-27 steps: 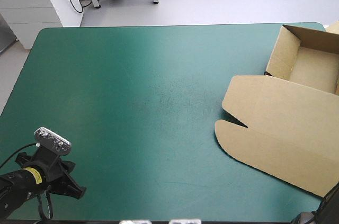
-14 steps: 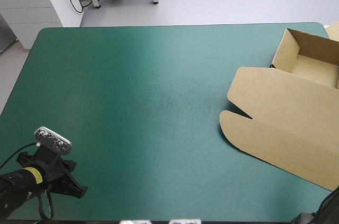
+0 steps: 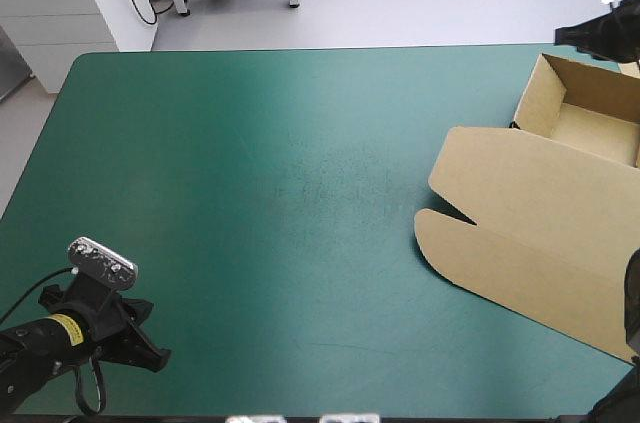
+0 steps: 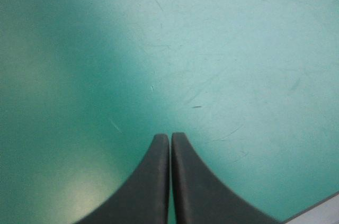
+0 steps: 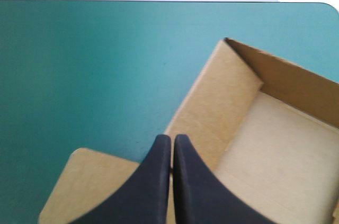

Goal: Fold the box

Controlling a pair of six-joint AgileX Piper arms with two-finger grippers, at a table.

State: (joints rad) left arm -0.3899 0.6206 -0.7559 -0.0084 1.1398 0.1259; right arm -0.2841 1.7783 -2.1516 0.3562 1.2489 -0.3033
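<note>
**Near left corner:** The robot's left hand (image 3: 150, 351) sits low over the bare teal-green cover (image 4: 238, 49) of the worktop (image 3: 250, 143). It is closed on nothing, its two black fingers (image 4: 151, 187) pressed together into a single point. A yellow label (image 3: 64, 329) wraps the arm just behind the hand, its writing too small to read. An edge of the worktop shows close beside that hand in the left wrist view. Faint scuffs (image 3: 330, 178) mark the cover toward the middle of the worktop, well apart from the box.

**Right side:** The brown box (image 3: 530, 203) lies here as an open tray with its lid laid out. The lid (image 3: 540, 243) comes first, flat on the cover. It reaches toward the near right corner and runs out of the high view at the right. A narrow notch (image 3: 445, 215) is cut into its left edge between two rounded corners.

**Over the box:** The right hand (image 5: 172, 138) is also closed and grips nothing. In the right wrist view its tips are seen about where the lid joins the tray's left-hand wall. They are well clear of the board.

**Far right corner:** Beyond the lid stands the tray (image 3: 533, 103), its walls raised and its top open, close to the worktop's rounded corner.
</note>
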